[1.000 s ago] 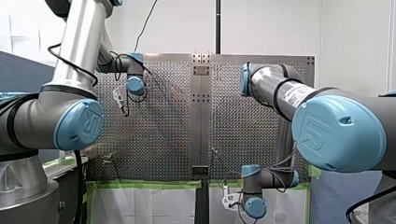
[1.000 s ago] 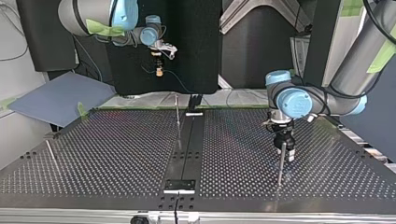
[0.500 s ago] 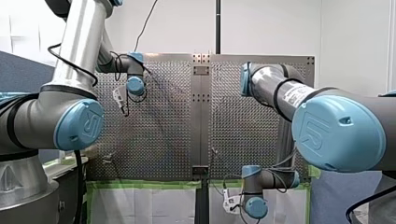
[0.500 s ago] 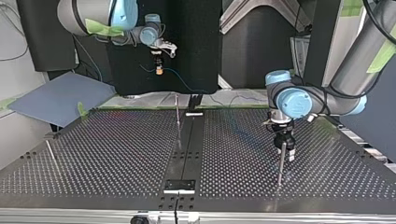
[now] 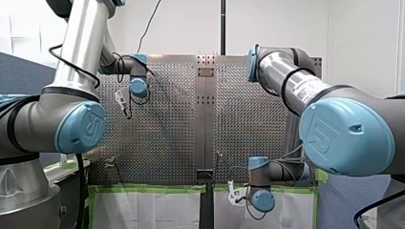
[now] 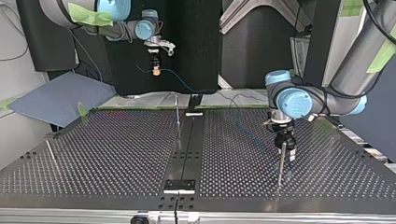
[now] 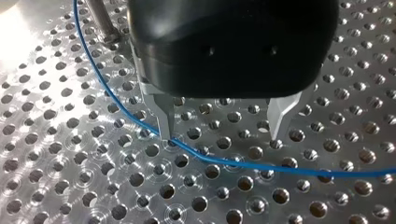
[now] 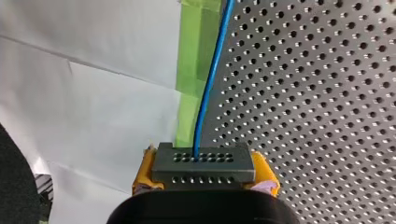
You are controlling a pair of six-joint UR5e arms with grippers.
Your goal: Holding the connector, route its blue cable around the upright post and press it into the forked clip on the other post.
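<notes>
left hand (image 7: 220,135) spread, right hand (image 8: 204,173) clamped, raised

On my feed I log a perforated table (image 6: 116,154) with a black strip (image 6: 187,149) down its middle, green tape (image 8: 189,70) edging it, white sheeting (image 8: 93,84) beside that tape, and a grey-blue board (image 6: 60,95) beyond the table's corner at the top view's left.

Beyond the perforated table (image 5: 167,157) you face a plain white wall (image 5: 277,28), and a thin black pole (image 5: 222,26) rises behind the table's far edge. Green tape (image 5: 148,188) lines the table's near edge, above white sheeting (image 5: 143,210). Seen from across the table, a black panel (image 6: 187,42) stands behind it, with a grey-blue board (image 6: 60,95) beside it.
</notes>
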